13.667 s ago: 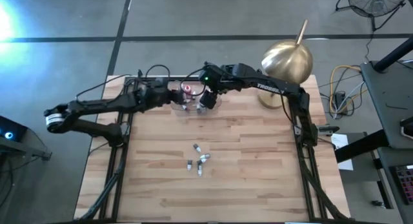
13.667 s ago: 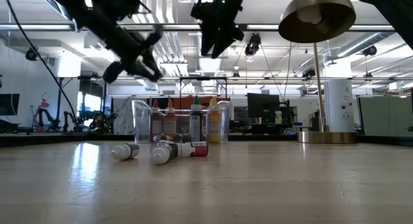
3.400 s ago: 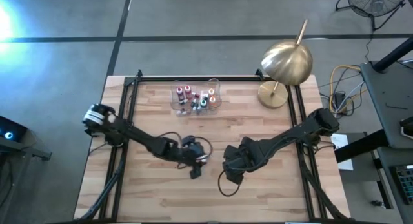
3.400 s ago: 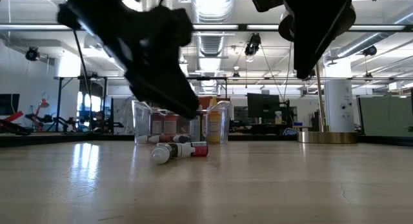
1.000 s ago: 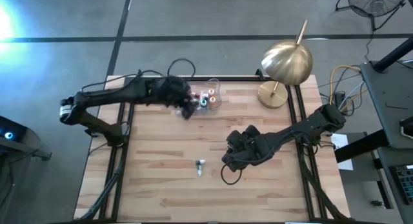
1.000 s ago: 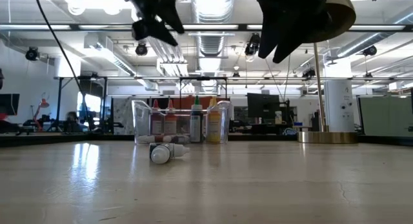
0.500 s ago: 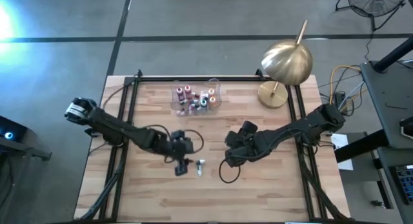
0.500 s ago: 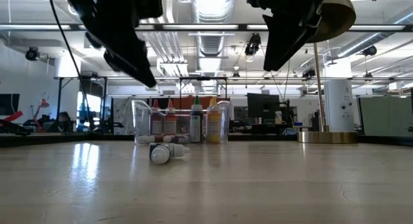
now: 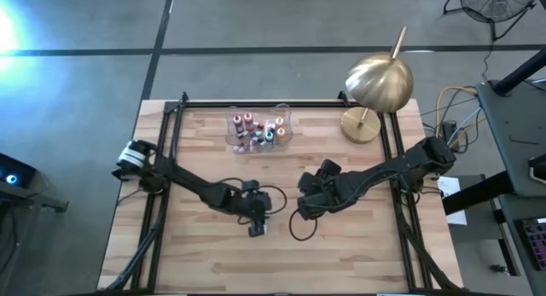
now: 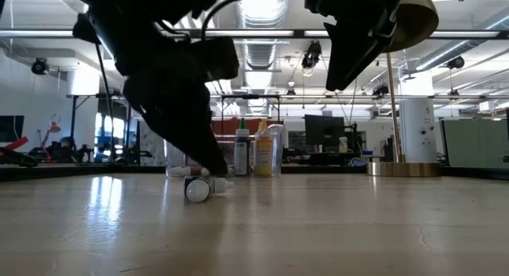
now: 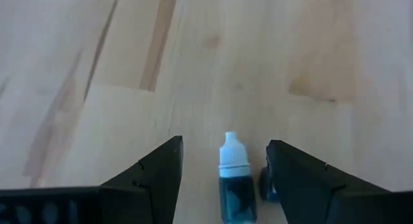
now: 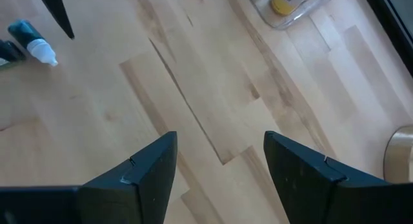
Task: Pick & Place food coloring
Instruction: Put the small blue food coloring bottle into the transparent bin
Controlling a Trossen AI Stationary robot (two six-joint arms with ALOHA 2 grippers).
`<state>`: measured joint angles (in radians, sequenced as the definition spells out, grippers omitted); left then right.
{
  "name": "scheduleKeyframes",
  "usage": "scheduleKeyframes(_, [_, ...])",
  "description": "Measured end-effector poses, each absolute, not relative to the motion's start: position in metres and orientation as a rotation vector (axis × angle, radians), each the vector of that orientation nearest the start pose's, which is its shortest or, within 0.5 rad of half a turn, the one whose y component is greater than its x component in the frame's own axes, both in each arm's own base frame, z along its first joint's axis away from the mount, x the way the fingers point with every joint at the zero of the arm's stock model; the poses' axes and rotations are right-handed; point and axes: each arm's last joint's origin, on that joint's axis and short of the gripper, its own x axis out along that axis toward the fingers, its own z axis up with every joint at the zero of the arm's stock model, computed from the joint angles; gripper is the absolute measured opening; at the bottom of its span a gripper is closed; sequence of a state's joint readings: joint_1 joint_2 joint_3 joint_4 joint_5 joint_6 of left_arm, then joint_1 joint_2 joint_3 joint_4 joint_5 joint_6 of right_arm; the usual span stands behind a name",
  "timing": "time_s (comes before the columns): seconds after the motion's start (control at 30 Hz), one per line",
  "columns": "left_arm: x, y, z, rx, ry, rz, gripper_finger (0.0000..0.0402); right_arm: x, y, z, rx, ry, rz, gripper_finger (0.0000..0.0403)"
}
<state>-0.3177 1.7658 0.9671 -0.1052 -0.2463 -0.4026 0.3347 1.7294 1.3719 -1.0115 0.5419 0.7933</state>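
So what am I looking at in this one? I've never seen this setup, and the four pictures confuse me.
It is a two-armed robot at a wooden table. One picture looks straight down from above, one looks level across the tabletop, and two come from cameras on the arms' wrists.

The left gripper is low over the table, its fingers open on either side of a small teal dropper bottle with a white cap. The bottle lies flat and is not gripped yet. A second small bottle seems to lie right beside it.

The right gripper hangs open above bare wood, holding nothing.

At the back of the table a clear tray holds more little bottles, and a brass lamp stands in the corner.
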Motion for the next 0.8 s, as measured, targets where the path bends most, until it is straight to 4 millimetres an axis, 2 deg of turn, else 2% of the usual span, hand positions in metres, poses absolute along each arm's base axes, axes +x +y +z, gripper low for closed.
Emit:
scheduleKeyframes(0.23, [0.333,-0.101,0.142,-0.105,0.959,0.141,0.0185,0.317,0.094,0.243,0.121,1.059,-0.642,0.0223])
scheduleKeyframes(0.63, [0.333,-0.088,0.141,-0.123,1.000,0.164,0.0054,0.312,0.092,0.232,0.096,1.087,-0.661,0.0223])
scheduleKeyframes(0.8, [0.334,-0.074,0.152,-0.152,0.994,0.231,0.0040,0.311,0.092,0.230,0.116,1.087,-0.671,0.0223])
